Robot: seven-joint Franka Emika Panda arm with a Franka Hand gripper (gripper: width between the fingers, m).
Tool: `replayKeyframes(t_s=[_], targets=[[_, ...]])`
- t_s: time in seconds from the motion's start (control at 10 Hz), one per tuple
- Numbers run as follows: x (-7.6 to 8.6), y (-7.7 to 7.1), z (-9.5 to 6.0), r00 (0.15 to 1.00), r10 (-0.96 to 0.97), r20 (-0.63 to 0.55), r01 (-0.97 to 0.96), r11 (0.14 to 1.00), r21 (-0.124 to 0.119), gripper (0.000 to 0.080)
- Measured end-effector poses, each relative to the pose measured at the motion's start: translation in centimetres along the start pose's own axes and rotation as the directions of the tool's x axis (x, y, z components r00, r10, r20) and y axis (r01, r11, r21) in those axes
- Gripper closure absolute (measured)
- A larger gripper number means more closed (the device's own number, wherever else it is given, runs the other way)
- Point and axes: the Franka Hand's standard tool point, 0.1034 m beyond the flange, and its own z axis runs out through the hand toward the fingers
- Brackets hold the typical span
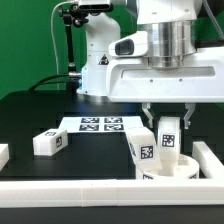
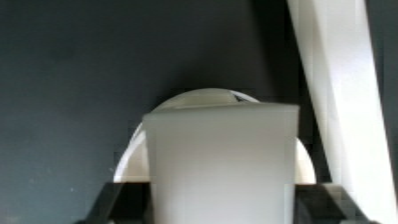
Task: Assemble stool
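Exterior view: claw [image 1: 169,122] hangs over the near corner of the bench [image 1: 30,115] on the exterior view's right. It is clenched on one stool leg. This held leg [image 1: 170,134] stands upright between the two fingers, with its tag facing the camera. Its lower end is right over the seat [image 1: 172,168]; whether it touches the seat, cannot tell.

Seat: a round white disc lying flat in the corner formed by the white rail [image 1: 100,190] along the near edge and right side.

Second leg [image 1: 142,148]: tilted, tag visible, standing in the seat on the exterior view's left.

Third leg [image 1: 50,142]: lies on its side on the bench, well apart from the seat, toward the exterior view's left.

One more white piece [image 1: 3,153] sits at the left edge, cut off by the frame; not identifiable.

Marker board [image 1: 100,124]: flat on the bench, farther back than the legs, between the third leg and the claw.

Wrist view: held leg [image 2: 217,155] fills the centre as a plain white block. The curved edge of the seat [image 2: 210,97] shows just beyond it. The white rail [image 2: 338,80] runs alongside, and the dark bench [image 2: 89,60] takes up the rest. The fingertips show at the bottom, one on each side of the block.
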Motion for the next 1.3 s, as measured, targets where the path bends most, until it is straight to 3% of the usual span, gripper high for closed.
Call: replayKeyframes(t_s=[0.2,0.3,0.4,0.5,0.6,0.8,1.0,1.3], targets=[[0.0,0.0,0.0,1.0,0.009,0.0,-0.009,1.0,0.0,0.045],[0.0,0.0,0.0,1.0,0.009,0.0,-0.009,1.0,0.0,0.0271],[0.0,0.0,0.0,1.0,0.009,0.0,-0.009,1.0,0.0,0.0271],[-0.2,0.0,0.0,1.0,0.011,0.007,-0.011,1.0,-0.004,0.0172],[-0.6,0.1,-0.1,1.0,0.004,0.024,-0.004,1.0,-0.01,0.0156],[-1.2,2.3,-2.4,0.998,-0.018,0.062,0.019,1.0,-0.015,0.0151],[-0.5,4.6,-3.8,0.997,-0.047,0.069,0.048,0.999,-0.015,0.015],[-0.5,4.8,-3.8,0.997,-0.046,0.067,0.047,0.999,-0.018,0.015]])
